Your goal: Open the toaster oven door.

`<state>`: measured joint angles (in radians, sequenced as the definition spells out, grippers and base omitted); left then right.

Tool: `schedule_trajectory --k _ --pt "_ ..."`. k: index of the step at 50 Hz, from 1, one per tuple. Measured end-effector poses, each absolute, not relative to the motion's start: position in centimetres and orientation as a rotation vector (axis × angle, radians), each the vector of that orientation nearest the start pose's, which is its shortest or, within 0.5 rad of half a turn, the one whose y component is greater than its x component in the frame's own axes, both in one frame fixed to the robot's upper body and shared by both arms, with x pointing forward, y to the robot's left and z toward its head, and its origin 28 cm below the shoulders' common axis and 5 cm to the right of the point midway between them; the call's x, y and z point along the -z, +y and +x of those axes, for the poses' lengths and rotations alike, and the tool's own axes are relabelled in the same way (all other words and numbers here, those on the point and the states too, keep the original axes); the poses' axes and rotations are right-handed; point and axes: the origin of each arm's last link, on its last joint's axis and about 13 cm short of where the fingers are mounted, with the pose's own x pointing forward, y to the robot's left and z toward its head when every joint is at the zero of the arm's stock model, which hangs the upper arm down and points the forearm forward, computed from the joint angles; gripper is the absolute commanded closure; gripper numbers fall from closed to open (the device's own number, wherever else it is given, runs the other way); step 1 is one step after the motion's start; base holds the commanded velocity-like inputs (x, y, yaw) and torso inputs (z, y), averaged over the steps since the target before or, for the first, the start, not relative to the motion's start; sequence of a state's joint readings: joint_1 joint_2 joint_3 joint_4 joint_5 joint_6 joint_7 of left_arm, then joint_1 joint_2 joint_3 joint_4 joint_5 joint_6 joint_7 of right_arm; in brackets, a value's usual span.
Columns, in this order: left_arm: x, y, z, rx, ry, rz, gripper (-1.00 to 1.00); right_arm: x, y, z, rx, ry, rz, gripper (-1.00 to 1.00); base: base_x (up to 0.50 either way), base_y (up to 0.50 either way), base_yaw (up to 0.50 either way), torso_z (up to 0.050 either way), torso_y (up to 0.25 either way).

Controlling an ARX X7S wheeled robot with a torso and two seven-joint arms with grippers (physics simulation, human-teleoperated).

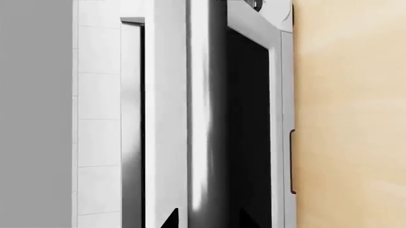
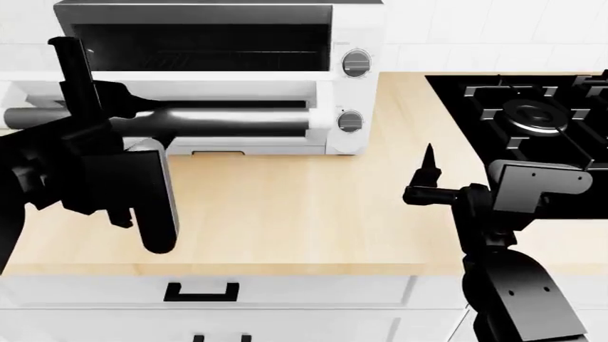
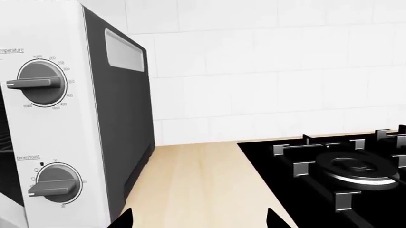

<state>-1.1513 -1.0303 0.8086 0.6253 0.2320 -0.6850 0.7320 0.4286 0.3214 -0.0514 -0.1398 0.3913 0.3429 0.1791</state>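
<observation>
Our left tool (image 2: 95, 107) sits at the left of the head view, against the grey bar handle (image 2: 190, 121) of the toaster oven door (image 2: 204, 90). We cannot tell whether its fingers are spread or pinching the bar; the left wrist view shows the bar running close past the lens, with a fingertip on either side of it at the bottom edge. The door hangs partly lowered in the upper left of the frame, and above it the dark cavity and wire rack (image 2: 204, 57) of the toaster oven (image 2: 357, 28) are exposed.

Our right tool (image 2: 428, 178) hovers idle at centre right, above the bare table (image 2: 285, 206); its two tips show apart at the bottom edge of the right wrist view, so we read it as spread and empty.

We judge the main risks to be these: the left tool could slide off the smooth round bar if we pull at an angle, letting the door swing; or a hard pull could drag the whole oven forward.

We count one oven, one door, one handle, two knobs (image 2: 355, 63), one gas hob (image 2: 532, 117) at the right, and two drawer handles (image 2: 201, 291) at the bottom.
</observation>
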Motion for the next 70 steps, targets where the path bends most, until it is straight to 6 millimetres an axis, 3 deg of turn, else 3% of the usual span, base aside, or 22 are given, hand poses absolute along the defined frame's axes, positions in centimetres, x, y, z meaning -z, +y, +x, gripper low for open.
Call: schedule_trajectory --k 33,48,70 --pt "-29.9 29.7 22.1 0.533 -0.053 1.486 1.0 -13.4 -15.2 28.9 0.059 -0.194 0.056 -1.0 0.0 0.0 0.0 0.0 0.0" --pt "-27.0 29.8 21.5 0.657 0.078 1.418 1.0 -13.4 -15.1 28.9 0.059 -0.195 0.057 -1.0 0.0 0.0 0.0 0.0 0.0" --pt "-25.1 29.8 20.8 0.639 0.069 1.421 1.0 -13.4 -15.1 28.9 0.058 -0.196 0.058 -1.0 0.0 0.0 0.0 0.0 0.0"
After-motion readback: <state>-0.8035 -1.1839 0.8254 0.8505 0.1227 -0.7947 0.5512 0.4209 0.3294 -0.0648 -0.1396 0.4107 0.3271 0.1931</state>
